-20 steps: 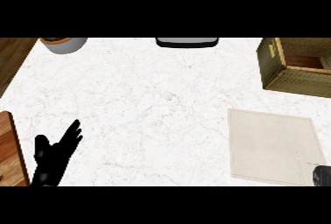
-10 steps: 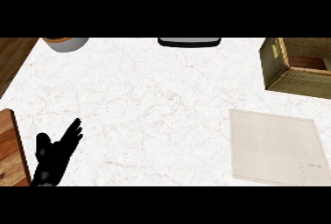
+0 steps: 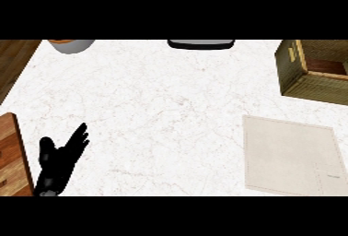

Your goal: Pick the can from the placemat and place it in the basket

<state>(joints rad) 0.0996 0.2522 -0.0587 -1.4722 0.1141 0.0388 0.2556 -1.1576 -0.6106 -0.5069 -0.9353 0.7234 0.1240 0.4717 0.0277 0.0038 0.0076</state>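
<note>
one pale beige placemat (image 3: pixel 289 156), flat beside olive basket (image 3: pixel 302 73)

The basket (image 3: pixel 314 69) at the counter's (image 3: pixel 156 115) far right corner runs off the right edge, so only part of its inside shows. At the far edge a grey bowl (image 3: pixel 70 45) and a dark object (image 3: pixel 201 44) are cut off, too little showing to identify. The placemat's (image 3: pixel 292 156) near right corner is cropped.
</note>
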